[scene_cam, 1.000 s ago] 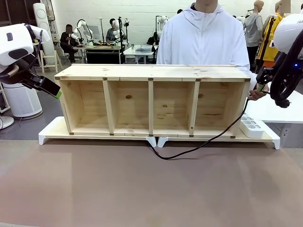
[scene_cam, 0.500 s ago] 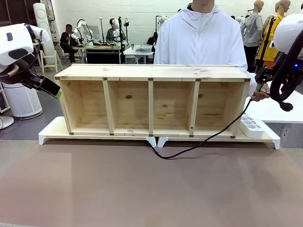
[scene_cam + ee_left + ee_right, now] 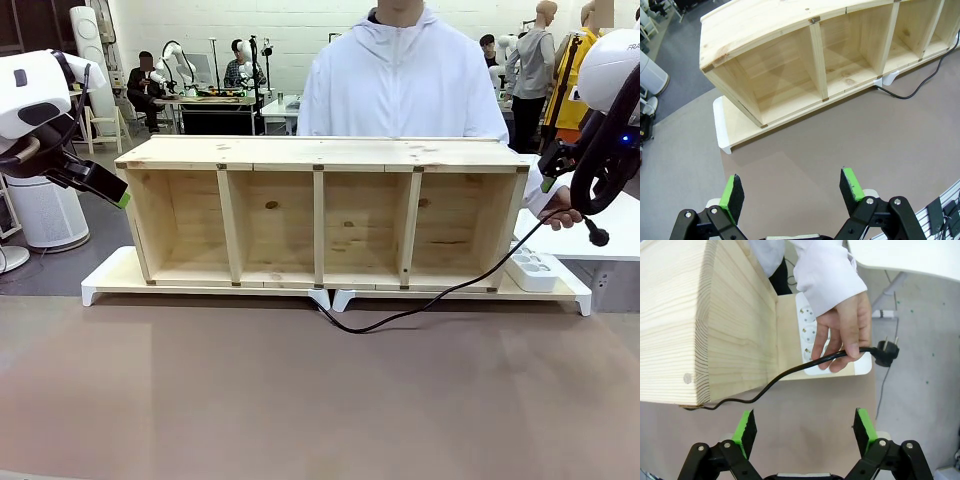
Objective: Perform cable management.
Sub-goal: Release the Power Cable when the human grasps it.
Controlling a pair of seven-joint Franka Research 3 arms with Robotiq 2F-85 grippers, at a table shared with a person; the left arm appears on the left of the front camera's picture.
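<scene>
Right gripper (image 3: 804, 432) wide open, nothing between the green pads, hanging above the person's hand (image 3: 842, 332) at the right end of the wooden shelf (image 3: 320, 210). Cable (image 3: 790, 372) pinched in that hand just behind the plug (image 3: 883, 353), plug clear of the white power strip (image 3: 812, 335) and not in any socket. From the hand, cord dropping along the shelf's end wall, then sweeping across the brown table (image 3: 320, 400) in a low loop toward the gap between the white risers under the shelf's middle.

Left gripper (image 3: 792, 189) open too, empty, off beyond the shelf's left end, well apart from the cord.

Risks from here: closing on fingers instead of cord, with hand and cable so tightly together. Grabbing too near the plug and catching its prongs. Thin, slack cord slipping between broad pads if taken off-centre. Pulling too hard and snagging the loop on the riser foot, dragging shelf or strip. Hand letting go early, plug dropping to the floor beside the table.
</scene>
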